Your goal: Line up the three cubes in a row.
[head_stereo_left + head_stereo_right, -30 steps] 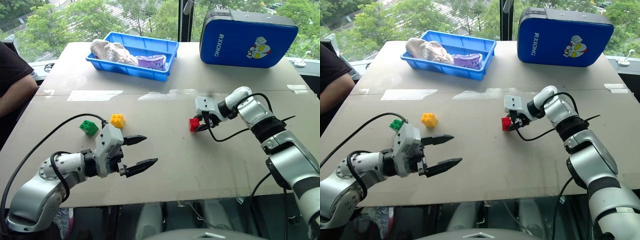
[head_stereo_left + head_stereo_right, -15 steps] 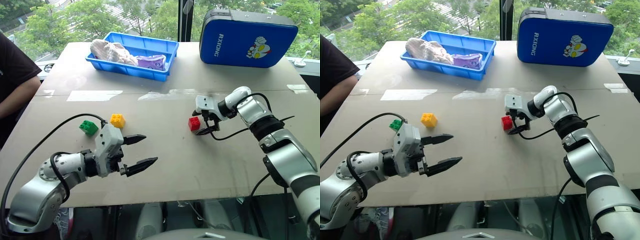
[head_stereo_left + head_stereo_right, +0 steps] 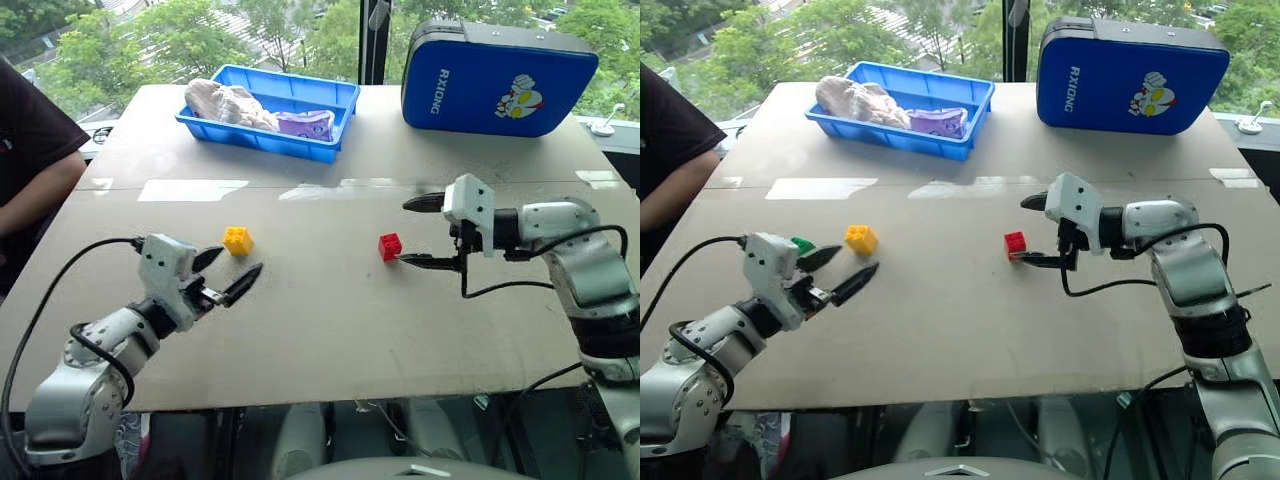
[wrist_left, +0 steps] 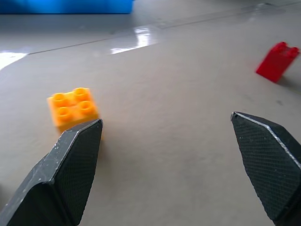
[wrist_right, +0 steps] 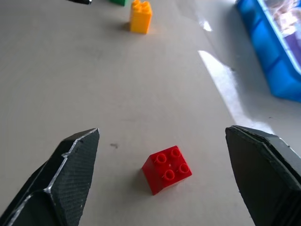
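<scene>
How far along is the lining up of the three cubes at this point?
Done: the red cube sits alone mid-table, and the open right gripper holds nothing. In hand: nothing; the open left gripper is near the yellow cube. The green cube peeks out behind the left gripper, close to the yellow one. Left: a wide gap separates red from the other two, so no row exists yet.
</scene>
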Robot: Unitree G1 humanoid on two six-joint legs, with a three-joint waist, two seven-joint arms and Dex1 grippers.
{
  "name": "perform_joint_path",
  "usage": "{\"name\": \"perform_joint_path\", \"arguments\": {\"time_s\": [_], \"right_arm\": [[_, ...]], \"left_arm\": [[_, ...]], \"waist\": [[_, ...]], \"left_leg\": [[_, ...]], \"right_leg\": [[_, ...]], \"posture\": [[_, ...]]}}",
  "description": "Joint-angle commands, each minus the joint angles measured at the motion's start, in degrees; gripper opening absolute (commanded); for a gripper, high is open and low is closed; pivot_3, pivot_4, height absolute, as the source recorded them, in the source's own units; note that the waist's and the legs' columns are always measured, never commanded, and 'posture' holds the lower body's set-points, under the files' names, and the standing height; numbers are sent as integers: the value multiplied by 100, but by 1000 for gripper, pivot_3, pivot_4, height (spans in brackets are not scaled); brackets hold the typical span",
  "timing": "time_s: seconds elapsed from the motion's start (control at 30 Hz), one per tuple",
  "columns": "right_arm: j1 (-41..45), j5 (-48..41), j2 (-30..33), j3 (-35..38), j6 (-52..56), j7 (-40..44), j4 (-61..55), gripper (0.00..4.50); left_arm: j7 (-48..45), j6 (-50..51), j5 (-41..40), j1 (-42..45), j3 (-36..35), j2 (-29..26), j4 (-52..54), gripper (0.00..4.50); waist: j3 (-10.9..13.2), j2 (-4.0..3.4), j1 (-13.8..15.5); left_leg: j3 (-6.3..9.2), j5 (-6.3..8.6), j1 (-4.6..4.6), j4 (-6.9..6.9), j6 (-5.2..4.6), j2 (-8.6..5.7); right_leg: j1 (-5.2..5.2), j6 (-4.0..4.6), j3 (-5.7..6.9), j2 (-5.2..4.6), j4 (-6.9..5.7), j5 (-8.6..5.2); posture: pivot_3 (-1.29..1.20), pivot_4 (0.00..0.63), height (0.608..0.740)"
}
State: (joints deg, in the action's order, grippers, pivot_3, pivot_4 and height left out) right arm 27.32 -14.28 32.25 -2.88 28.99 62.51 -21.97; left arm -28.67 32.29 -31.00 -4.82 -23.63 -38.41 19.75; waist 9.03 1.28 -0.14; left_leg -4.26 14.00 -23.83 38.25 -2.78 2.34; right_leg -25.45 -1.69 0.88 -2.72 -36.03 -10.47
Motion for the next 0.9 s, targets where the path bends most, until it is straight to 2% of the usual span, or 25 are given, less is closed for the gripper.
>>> {"name": "perform_joint_path", "arguments": {"time_s": [0.03, 0.2, 0.47, 0.5, 0.57, 0.73, 0.9], "right_arm": [[-608, -811, -94, 615, 480, -607, -1508, 4418], [-1297, -1229, 121, 911, 513, -865, -2211, 4418], [-1537, -1317, 502, 876, 435, -1179, -2332, 4418], [-1543, -1317, 526, 869, 437, -1229, -2342, 4500], [-1559, -1349, 576, 875, 443, -1305, -2370, 4500], [-1517, -1416, 671, 876, 454, -1449, -2356, 4500], [-1454, -1456, 744, 827, 437, -1535, -2273, 4500]], "left_arm": [[154, -52, 357, 384, -209, -325, -461, 4500], [-489, 161, 470, 947, 125, -939, -1391, 4500], [-1303, 479, 675, 1749, 740, -1464, -2526, 4500], [-1316, 583, 669, 1822, 767, -1453, -2615, 4083], [-1329, 671, 723, 1889, 826, -1465, -2705, 3751], [-1421, 527, 914, 1831, 869, -1499, -2832, 1278], [-1752, 215, 681, 1717, 499, -1402, -2601, 1303]], "waist": [[0, 0, -4], [-5, 12, 0], [-5, 15, -31], [-5, 15, -33], [-4, 17, -31], [-4, 19, -36], [-3, 21, -37]], "left_leg": [[-2, 0, -1, -1, 0, 1], [-11, 1, -3, 0, 0, -5], [-12, 1, -3, -2, 0, -3], [-14, 1, -3, -4, -1, -3], [-14, 1, -4, -5, -1, -3], [-12, 1, -6, -5, -1, -1], [-14, 1, -5, -3, -1, -2]], "right_leg": [[-1, 0, -1, -1, 0, 0], [0, 0, -3, -18, 8, 0], [-2, -1, -2, -18, 8, -1], [-4, -1, -3, -18, 8, -1], [-4, -1, -3, -18, 8, -1], [-5, -1, -1, -17, 8, -1], [-5, -1, -3, -23, 8, -1]], "posture": [[0, 150, 740], [0, 150, 740], [0, 150, 740], [0, 150, 740], [0, 150, 740], [0, 150, 740], [0, 150, 740]]}}
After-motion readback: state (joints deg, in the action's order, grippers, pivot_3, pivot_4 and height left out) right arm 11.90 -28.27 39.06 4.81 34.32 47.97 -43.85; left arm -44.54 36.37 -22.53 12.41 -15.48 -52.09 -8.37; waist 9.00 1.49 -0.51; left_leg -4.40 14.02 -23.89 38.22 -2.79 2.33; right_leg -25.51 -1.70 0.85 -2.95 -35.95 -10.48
